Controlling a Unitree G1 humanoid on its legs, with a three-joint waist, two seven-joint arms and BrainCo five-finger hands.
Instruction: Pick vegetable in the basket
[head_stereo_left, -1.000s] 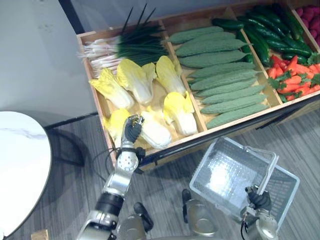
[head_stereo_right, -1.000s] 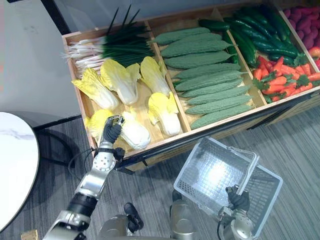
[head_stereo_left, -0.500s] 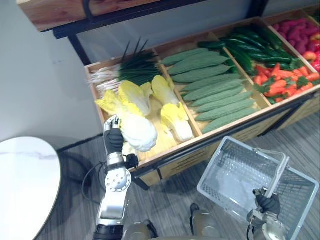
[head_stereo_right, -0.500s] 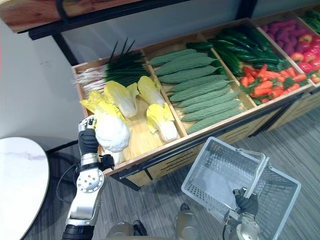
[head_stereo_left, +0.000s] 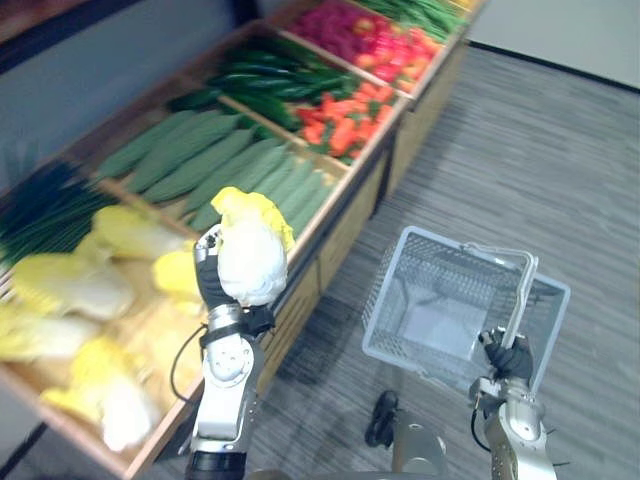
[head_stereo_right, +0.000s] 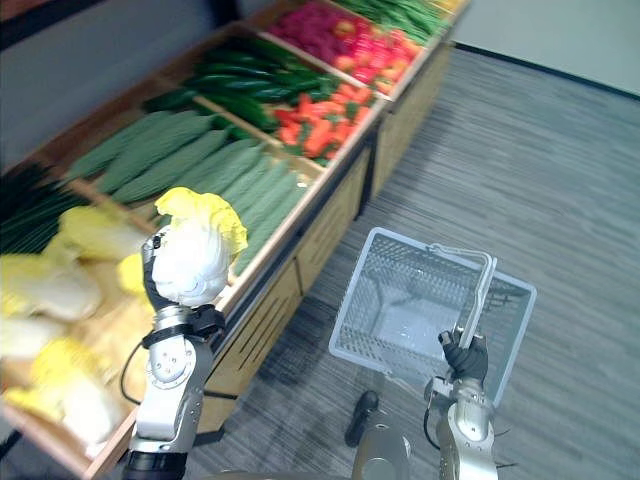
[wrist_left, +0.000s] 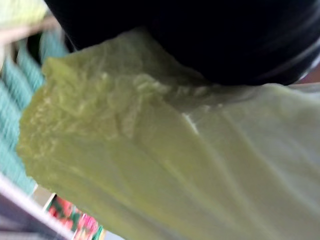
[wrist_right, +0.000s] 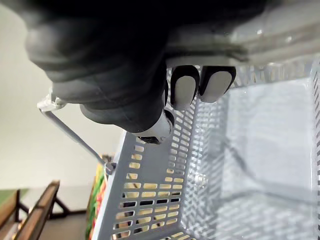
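My left hand (head_stereo_left: 211, 283) is shut on a napa cabbage (head_stereo_left: 250, 255), white at the base with yellow leaves, held up above the front edge of the wooden produce stand (head_stereo_left: 330, 215). The left wrist view shows the cabbage's pale leaves (wrist_left: 150, 165) right against the hand. To the right, my right hand (head_stereo_left: 510, 357) is shut on the handle of a grey plastic basket (head_stereo_left: 440, 300), which hangs over the floor with nothing inside it. In the right wrist view its fingers (wrist_right: 192, 85) curl round the handle (wrist_right: 75, 135).
Other cabbages (head_stereo_left: 90, 290) lie in the stand's near compartment, then bitter gourds (head_stereo_left: 210, 160), cucumbers (head_stereo_left: 260, 85), carrots (head_stereo_left: 350, 120) and purple-red produce (head_stereo_left: 350, 25) further along. Grey wood-pattern floor (head_stereo_left: 540, 150) stretches to the right.
The camera has swung right, so the stand now runs along the left. My left hand has lifted the cabbage out of its compartment and toward the stand's front edge. The basket stays held.
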